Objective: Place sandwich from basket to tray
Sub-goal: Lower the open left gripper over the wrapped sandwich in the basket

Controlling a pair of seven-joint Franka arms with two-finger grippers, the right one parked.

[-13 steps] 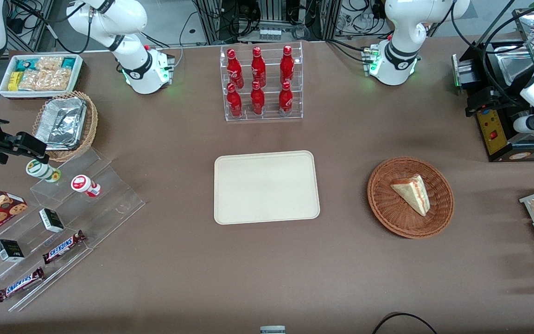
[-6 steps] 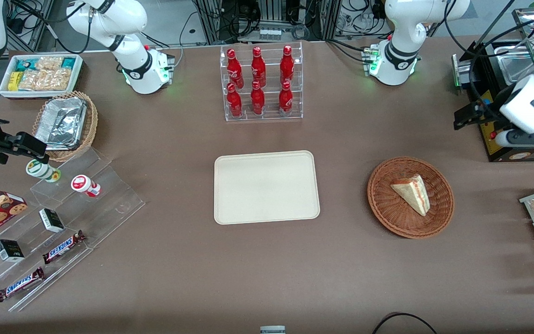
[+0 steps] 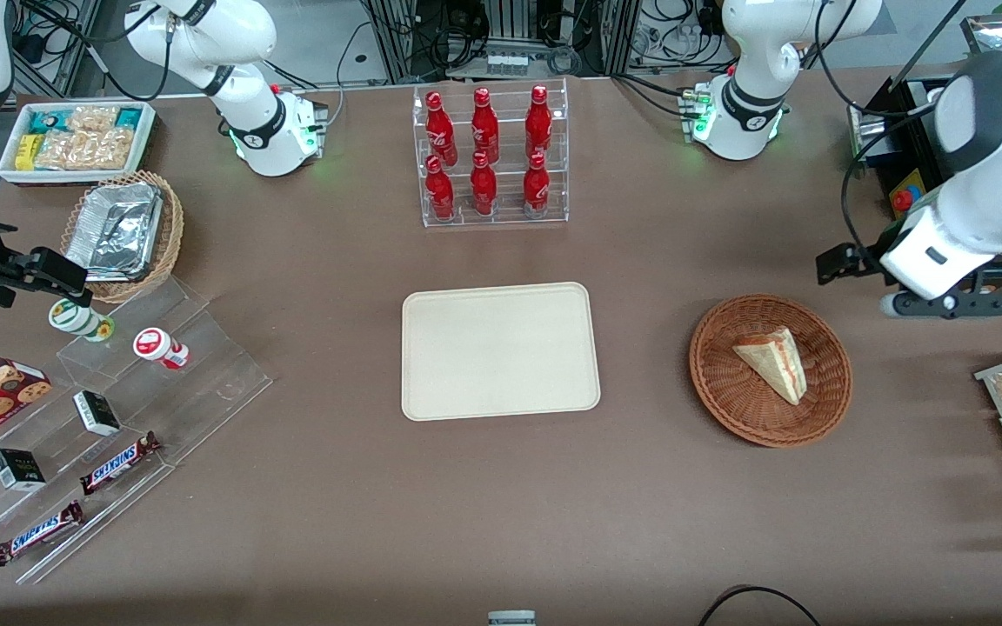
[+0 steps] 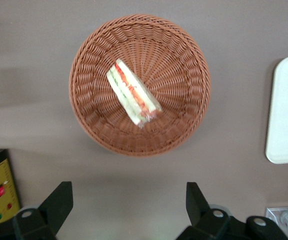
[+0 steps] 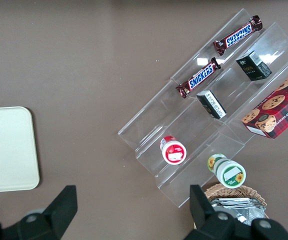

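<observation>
Gripper point(image 4: 129, 205): it is held above the table, just outside the basket's rim, on the side farther from the front camera and toward the working arm's end of the table. The fingers point(image 4: 59, 202) are spread wide, and nothing is held between them.

Basket point(image 3: 727, 400): round, shallow, reddish-brown wicker. It is taken as the landmark for all places given here.

Sandwich point(image 3: 772, 361): it is found in the basket, resting on the woven floor near the middle, with its pointed end directed toward the rim nearest the front camera.

Tray point(image 3: 501, 350): it is set well apart from the basket, toward the parked arm's end of the table; nothing is seen on it.

Sandwich appearance: a small triangular wedge of pale bread is seen, with red and green filling exposed along one long edge. A glossy clear wrap is visible, bunched at one end in the wrist view.

Risk, slip: the wrap is judged slick, so the wedge could be squeezed out of a closing grasp if it is taken across its tapering end.

Risk, crush: the bread is judged soft; deformation is expected under hard closure.

Risk, basket contact: the weave or rim could be caught by a finger during descent, and the light basket could be dragged or tipped.

Risk, misalignment: the wedge lies at an angle, so it could be twisted aside if the fingers are not turned to straddle its flat faces.
</observation>
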